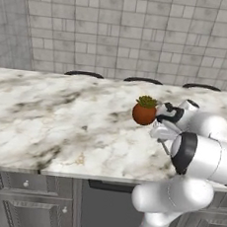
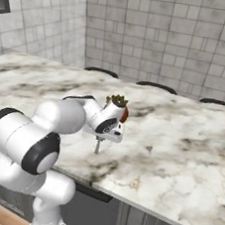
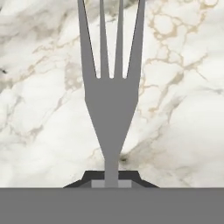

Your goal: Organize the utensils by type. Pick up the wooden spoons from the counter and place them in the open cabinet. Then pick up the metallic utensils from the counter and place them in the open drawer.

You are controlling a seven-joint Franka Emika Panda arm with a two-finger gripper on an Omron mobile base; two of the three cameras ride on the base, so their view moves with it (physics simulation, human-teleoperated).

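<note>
Hand view: grey fork (image 3: 110, 105), held by its handle between the two dark fingertips (image 3: 131, 178), jaws pinched tight on it. The long axis runs across the fingertips; the four tines point out sideways over the marble. Bare handle shows only as a short neck above the tips.

Right base view: gripper (image 2: 101, 142) low over the counter (image 2: 180, 143), near its front edge, just in front of the potted plant (image 2: 118, 105). The fork hangs beneath it as a thin grey stick, roughly level, tines pointing sideways; whether the tips touch the marble or hang just clear cannot be told.

Left base view: the hand sits just beside the plant, on its right; the fork appears as a slim grey line below the hand.

Step in hand, by judgement: the metallic-utensil stage, with the fork gripped and at or barely off the slab.

Next move, by judgement: lift straight up to clear the marble and the plant, then carry the fork to the open drawer. The drawer's position would have to be found first. The grip is near the head, so the fork may swing; a slow carry would suit.
</note>
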